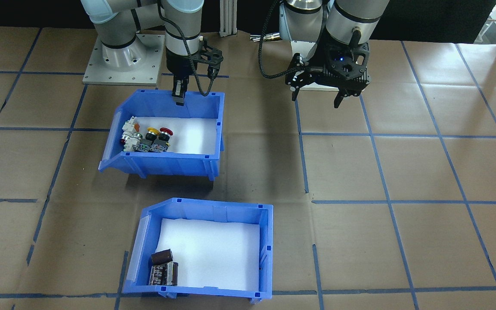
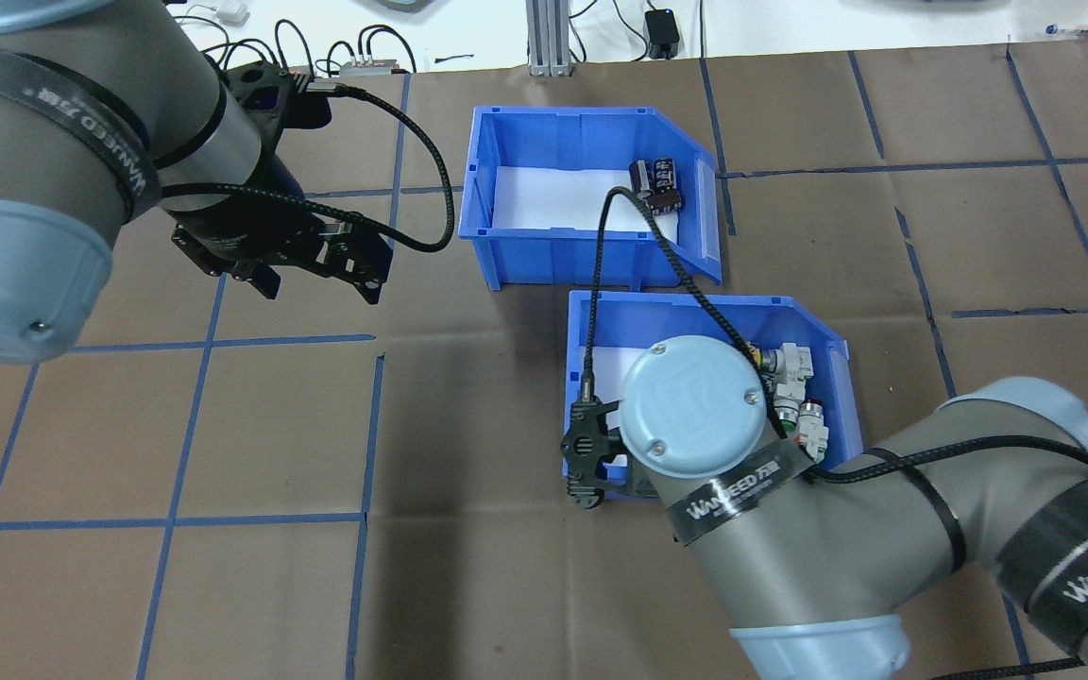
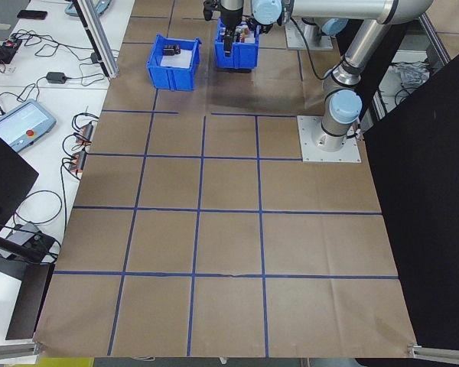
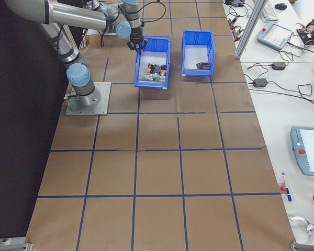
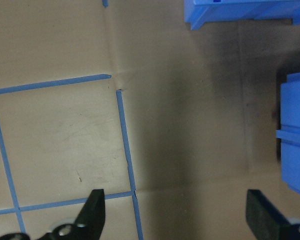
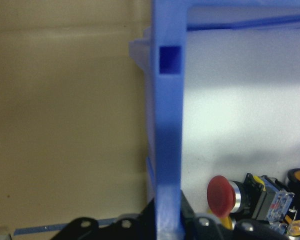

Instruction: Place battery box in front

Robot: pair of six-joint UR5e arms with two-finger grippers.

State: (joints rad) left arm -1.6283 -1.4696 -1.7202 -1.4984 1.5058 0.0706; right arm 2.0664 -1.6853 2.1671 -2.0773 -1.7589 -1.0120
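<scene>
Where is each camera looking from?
Front-facing: across the brown table, facing left arm, right arm.
Overhead: behind shoulders, looking down; both arms.
Exterior left: table's end; left arm nearest.
Exterior right: opposite end; right arm nearest.
Left wrist: downward; open left gripper.
Right wrist: right gripper clamping blue plastic switch bin.
Front, overhead share blue plastic bin holding dark cylinders.

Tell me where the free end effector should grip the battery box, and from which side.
Grip the battery box by a straight side wall, probably the tall rim facing the left end effector, coming down from above, one finger inside. The sloped-cut front gives no level edge, and the cells crowd that end.
</scene>
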